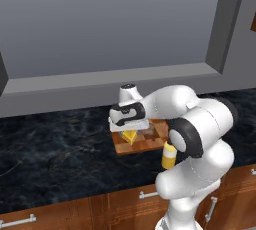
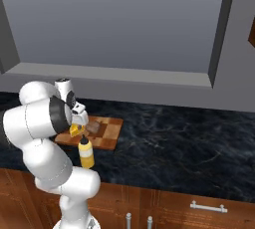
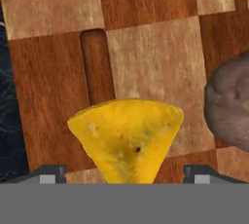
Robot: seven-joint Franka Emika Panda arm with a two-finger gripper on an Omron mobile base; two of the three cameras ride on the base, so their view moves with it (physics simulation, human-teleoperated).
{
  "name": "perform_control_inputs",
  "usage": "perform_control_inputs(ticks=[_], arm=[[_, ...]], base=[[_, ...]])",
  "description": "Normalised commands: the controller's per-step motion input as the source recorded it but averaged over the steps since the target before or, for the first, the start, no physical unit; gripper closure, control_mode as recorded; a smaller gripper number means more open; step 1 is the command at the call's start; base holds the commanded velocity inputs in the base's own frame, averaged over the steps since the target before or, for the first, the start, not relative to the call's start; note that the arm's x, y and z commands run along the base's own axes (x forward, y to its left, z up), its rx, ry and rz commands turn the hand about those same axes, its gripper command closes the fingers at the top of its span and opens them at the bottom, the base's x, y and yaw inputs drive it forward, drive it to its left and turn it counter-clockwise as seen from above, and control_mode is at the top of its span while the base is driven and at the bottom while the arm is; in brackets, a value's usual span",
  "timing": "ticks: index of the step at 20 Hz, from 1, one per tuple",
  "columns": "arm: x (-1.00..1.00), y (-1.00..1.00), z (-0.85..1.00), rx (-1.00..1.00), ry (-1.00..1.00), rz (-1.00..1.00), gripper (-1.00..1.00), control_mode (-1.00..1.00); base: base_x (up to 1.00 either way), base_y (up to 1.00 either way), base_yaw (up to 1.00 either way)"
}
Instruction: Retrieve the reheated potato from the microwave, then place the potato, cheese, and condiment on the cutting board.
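- In front of the dark marble counter (image 1: 60,144), below the grey window frame, stands the arm with its hand lowered over the cutting board (image 1: 150,145); the board lies flat well back from the counter's front edge.
- The cutting board (image 3: 146,62) shows its light and dark checkered pattern and a slot-shaped handle cut-out in the hand view.
- The potato (image 3: 231,106) rests on the board, to the right of the cheese in the hand view and apart from it.
- The condiment (image 2: 86,153) stands upright on the counter, just off the board's front edge and not yet on it.
- The cheese (image 3: 127,138) lies on the board between the two fingertips of the gripper (image 3: 127,173); the jaws stand wide, each tip clear of the wedge's sides, so nothing is gripped.
- Step in hand, as judged: release of the cheese onto the board; potato and cheese are placed, the condiment is outstanding.
- Next move, as judged: raise the hand straight up to clear the wedge, shift toward the bottle at the counter's front, and descend with jaws wide around its body. Approach with care; a tall narrow bottle tips easily.
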Motion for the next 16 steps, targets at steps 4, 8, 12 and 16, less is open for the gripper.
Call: perform_control_inputs(ticks=[4,8,12,16], arm=[[-0.58,-0.24,0.54,0.00,-0.01,0.00,-1.00,-1.00],[-0.64,-0.25,1.00,0.00,-0.11,0.00,-1.00,-1.00],[-0.75,-0.30,0.87,0.00,-0.05,-0.01,-1.00,-1.00],[-0.66,-0.52,0.63,0.00,0.00,-0.02,-1.00,-1.00]], base=[[0.00,0.00,0.00],[0.00,0.00,0.00],[0.00,0.00,0.00],[0.00,0.00,0.00]])
